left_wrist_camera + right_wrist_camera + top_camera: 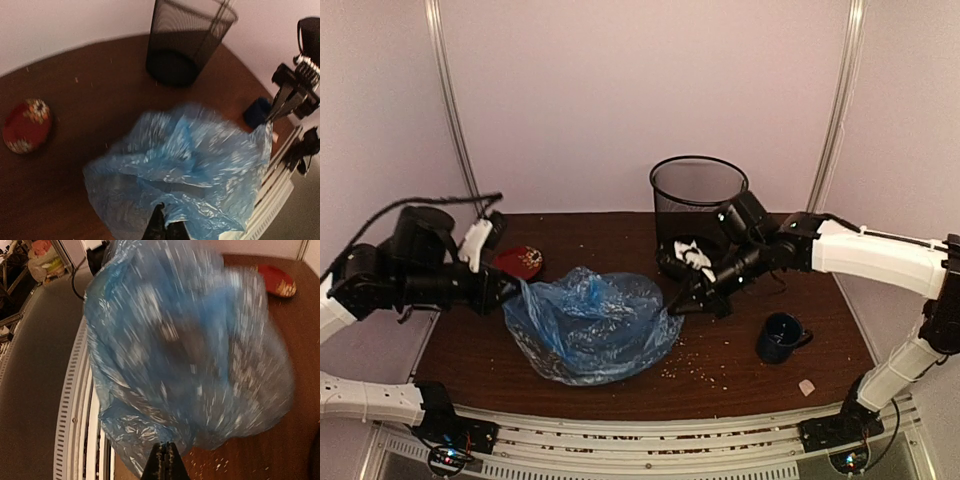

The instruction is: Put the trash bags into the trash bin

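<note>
Top view: the trash bag (pixel 590 322) sags in the air above the table (pixel 620 240) between the two arms, its long axis running left to right. The left tool (pixel 516 290) is pressed together on its left edge and the right tool (pixel 677 304) on its right edge. The trash bin (pixel 692 205) stands upright behind the bag and to the right, close by the right arm and well apart from the left.

Left wrist: the left tool (pixel 162 229) pinches the near hem. The bag (pixel 190 165) spreads away from it towards the bin (pixel 185 45), with bare table between them. The right tool (pixel 272 117) grips the far corner.

Right wrist: the right tool (pixel 164 464) is shut on a fold of film. The bag (pixel 190 350) balloons ahead, blurred, and the bin's dark edge just shows at the right border.

The bag likely has to travel back and rightward, with the right arm leading
</note>
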Controlling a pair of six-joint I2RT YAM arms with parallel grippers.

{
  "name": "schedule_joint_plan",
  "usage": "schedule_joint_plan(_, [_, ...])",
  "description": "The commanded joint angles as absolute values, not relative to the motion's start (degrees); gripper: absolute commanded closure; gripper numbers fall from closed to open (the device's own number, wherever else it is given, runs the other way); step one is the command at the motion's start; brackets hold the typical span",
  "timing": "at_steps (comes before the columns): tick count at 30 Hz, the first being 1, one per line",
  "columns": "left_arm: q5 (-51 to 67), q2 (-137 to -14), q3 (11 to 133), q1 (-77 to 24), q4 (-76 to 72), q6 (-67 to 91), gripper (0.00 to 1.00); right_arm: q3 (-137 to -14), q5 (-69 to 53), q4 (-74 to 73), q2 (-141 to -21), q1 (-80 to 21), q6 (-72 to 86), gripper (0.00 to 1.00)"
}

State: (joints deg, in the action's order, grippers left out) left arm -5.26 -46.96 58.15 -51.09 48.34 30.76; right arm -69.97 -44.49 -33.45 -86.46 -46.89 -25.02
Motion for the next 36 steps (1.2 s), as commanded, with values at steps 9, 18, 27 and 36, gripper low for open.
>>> schedule_joint_plan(9, [-35.54,-73.06,110.87,-50.89,43.60,11.56,1.00,-108.46,-42.00,-9.09,-89.88,-36.53,0.99,1.00])
schedule_joint_plan(18, [-31.35,-63.73,99.90,-50.96,30.91,8.07,1.00,-110.89,-47.79,-6.52,-89.46,-33.15,4.98,1.00])
schedule_joint_plan(27, [-6.73,-45.08,50.70,-51.27,35.69,31.72,1.00,-63.52,-45.85,-14.70,-81.19,-43.95,-16.81,1.00])
schedule_joint_plan(36, [-9.05,-39.81,53.17,-56.34,42.74,34.24,1.00,-67.42,-54.58,-34.04,-81.01,-44.91,-27.64,1.00])
